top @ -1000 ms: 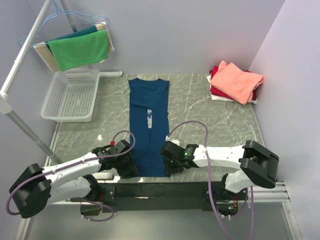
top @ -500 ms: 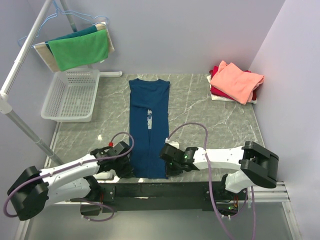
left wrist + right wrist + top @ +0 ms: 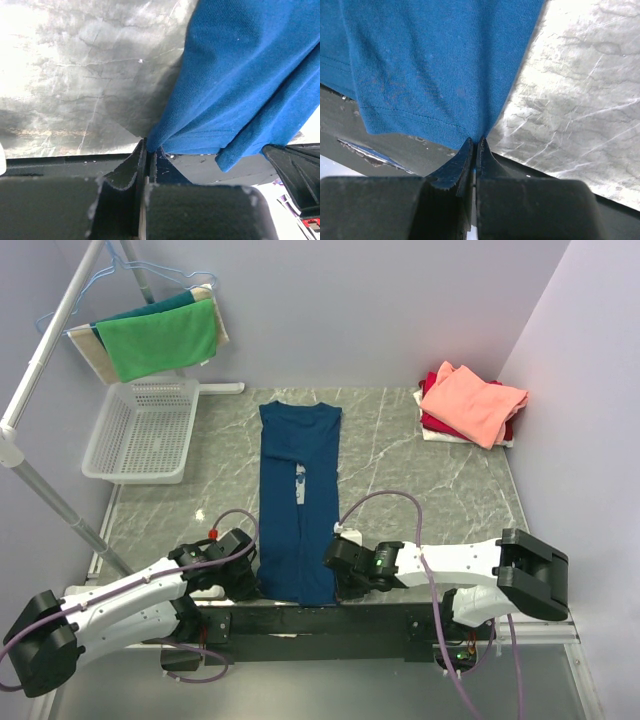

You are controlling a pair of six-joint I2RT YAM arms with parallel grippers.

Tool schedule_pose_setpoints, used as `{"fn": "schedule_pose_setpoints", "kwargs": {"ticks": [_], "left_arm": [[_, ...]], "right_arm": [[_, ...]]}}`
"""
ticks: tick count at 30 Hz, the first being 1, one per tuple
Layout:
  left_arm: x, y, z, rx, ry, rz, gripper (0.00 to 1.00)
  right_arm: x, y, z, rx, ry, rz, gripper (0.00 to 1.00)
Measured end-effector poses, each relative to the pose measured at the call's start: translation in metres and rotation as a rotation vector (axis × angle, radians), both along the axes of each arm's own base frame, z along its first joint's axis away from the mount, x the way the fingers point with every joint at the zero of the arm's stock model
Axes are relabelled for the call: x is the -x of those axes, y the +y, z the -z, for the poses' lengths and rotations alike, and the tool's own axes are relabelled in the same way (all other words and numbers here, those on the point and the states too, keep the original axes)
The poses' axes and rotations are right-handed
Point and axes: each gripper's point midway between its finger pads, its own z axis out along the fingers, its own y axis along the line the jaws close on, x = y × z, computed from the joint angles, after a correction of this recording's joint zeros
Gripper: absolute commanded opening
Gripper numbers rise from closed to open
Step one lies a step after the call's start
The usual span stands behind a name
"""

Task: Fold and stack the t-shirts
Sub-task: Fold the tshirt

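At the near edge of the table (image 3: 420,480), our left gripper (image 3: 148,150) is pinched tight on the left hem corner of the blue t-shirt (image 3: 298,500), a long strip up the table's middle. Our right gripper (image 3: 475,145) is clamped on the right hem corner. The folded pile (image 3: 468,405) sits at the table's far right corner. Both bites look thin to us; an uneven lift could slip a corner and spoil the fold.
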Motion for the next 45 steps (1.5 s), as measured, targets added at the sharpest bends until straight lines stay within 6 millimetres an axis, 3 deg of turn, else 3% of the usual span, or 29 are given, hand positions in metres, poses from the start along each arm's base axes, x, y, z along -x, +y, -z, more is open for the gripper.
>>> {"fn": "schedule_pose_setpoints", "kwargs": {"ticks": [8,13,20,25,32,37,45], "left_arm": [[-0.004,-0.001,-0.016,0.003,-0.024,-0.012,0.01],[-0.026,-0.005,-0.044,-0.021,-0.103,-0.045,0.01],[-0.065,-0.011,-0.071,-0.126,-0.192,-0.084,0.01],[-0.1,-0.015,-0.089,-0.224,-0.262,-0.115,0.01],[-0.168,-0.01,-0.1,-0.303,-0.323,-0.164,0.01],[-0.223,-0.014,-0.094,-0.362,-0.341,-0.145,0.01],[-0.294,-0.01,-0.073,-0.444,-0.328,-0.114,0.01]], "right_arm": [[-0.005,0.007,-0.018,0.003,-0.033,-0.01,0.0],[-0.023,0.018,-0.048,0.004,-0.116,-0.012,0.0],[-0.065,0.023,-0.083,0.024,-0.235,0.027,0.0],[-0.107,0.008,-0.087,0.081,-0.283,0.089,0.0],[-0.169,-0.007,-0.095,0.108,-0.328,0.162,0.0],[-0.216,-0.006,-0.097,0.128,-0.352,0.175,0.0],[-0.278,0.001,-0.071,0.17,-0.317,0.174,0.0]]}}
